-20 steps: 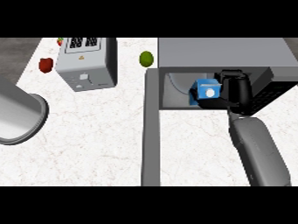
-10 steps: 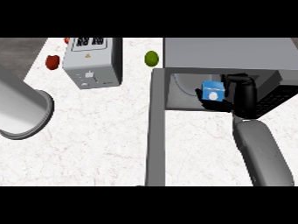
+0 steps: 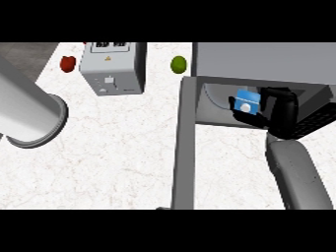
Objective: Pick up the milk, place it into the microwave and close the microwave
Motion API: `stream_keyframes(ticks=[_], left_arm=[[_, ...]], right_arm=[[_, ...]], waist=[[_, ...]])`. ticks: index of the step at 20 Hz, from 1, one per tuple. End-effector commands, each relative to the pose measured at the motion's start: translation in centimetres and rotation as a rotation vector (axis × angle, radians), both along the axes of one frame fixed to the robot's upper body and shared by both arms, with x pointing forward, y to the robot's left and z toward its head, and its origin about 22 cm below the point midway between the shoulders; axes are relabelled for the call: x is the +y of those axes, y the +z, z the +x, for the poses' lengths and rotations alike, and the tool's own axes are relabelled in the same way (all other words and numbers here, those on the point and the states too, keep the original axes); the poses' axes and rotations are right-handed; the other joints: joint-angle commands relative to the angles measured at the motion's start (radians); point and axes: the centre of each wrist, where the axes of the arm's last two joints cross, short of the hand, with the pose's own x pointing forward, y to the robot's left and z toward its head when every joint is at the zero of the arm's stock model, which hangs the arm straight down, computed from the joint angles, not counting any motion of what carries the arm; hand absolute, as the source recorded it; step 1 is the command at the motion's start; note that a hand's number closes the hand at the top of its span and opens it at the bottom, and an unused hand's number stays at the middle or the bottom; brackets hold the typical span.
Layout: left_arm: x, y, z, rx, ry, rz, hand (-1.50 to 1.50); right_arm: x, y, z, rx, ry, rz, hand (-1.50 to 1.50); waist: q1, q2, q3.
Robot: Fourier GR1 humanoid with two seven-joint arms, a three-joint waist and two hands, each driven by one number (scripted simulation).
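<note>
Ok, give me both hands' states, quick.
Right hand: shut on the milk, inside the microwave.
Left hand: only part of it shows, at the left edge of view.

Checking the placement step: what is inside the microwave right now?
The blue milk carton, held by the right hand, over the pale turntable. The hand hides the cavity's right side.
</note>
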Motion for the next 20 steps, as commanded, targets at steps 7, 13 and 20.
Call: stream_keyframes(ticks=[7, 13, 20], left_arm=[[-0.5, 1.1, 0.9, -0.013, -0.026, 0.066, -1.5], [-1.0, 1.1, 1.6, -0.012, -0.041, 0.088, -1.5], [-1.9, 1.2, 2.4, -0.016, -0.082, 0.094, -1.5]], right_arm=[[-2.1, 0.8, 2.6, 0.073, -0.28, -0.137, -1.5], [-1.9, -0.5, 1.6, 0.068, -0.303, -0.162, -1.5], [-0.8, -1.2, 0.8, 0.134, -0.196, -0.06, -1.5]], waist=[[0.092, 0.077, -0.007], [0.11, 0.089, -0.005], [0.135, 0.091, -0.003]])
